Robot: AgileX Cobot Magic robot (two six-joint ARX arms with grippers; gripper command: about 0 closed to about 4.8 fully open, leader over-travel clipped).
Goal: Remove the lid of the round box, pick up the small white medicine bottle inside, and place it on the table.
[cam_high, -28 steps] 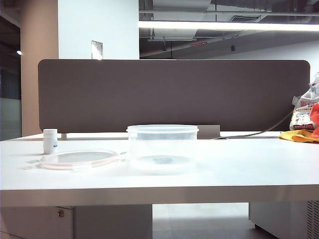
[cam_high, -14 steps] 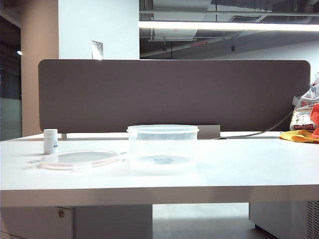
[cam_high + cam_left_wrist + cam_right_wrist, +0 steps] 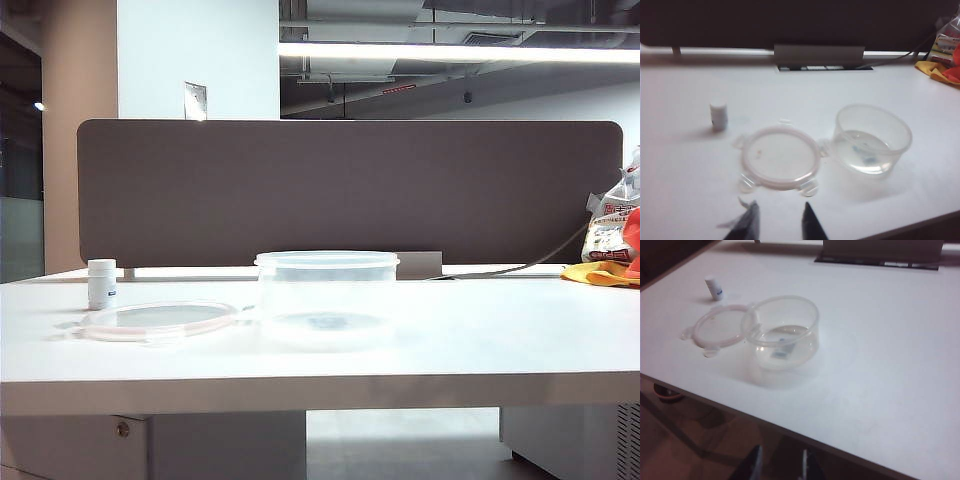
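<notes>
The small white medicine bottle (image 3: pixel 101 283) stands upright on the table (image 3: pixel 450 340) at the far left, outside the round box (image 3: pixel 326 297). The lid (image 3: pixel 160 320) lies flat between them, its edge by the box. The box is open and holds nothing. Neither arm shows in the exterior view. My left gripper (image 3: pixel 781 220) hovers open above the table short of the lid (image 3: pixel 780 157), with the bottle (image 3: pixel 718 115) and box (image 3: pixel 872 139) beyond. My right gripper (image 3: pixel 781 462) is open off the table's front edge, well back from the box (image 3: pixel 782 332), lid (image 3: pixel 720 330) and bottle (image 3: pixel 714 288).
A dark brown divider panel (image 3: pixel 350 190) closes the back of the table. A plastic bag and orange-yellow cloth (image 3: pixel 610 255) lie at the far right, with a cable running to them. A grey block (image 3: pixel 818 53) sits at the panel's foot.
</notes>
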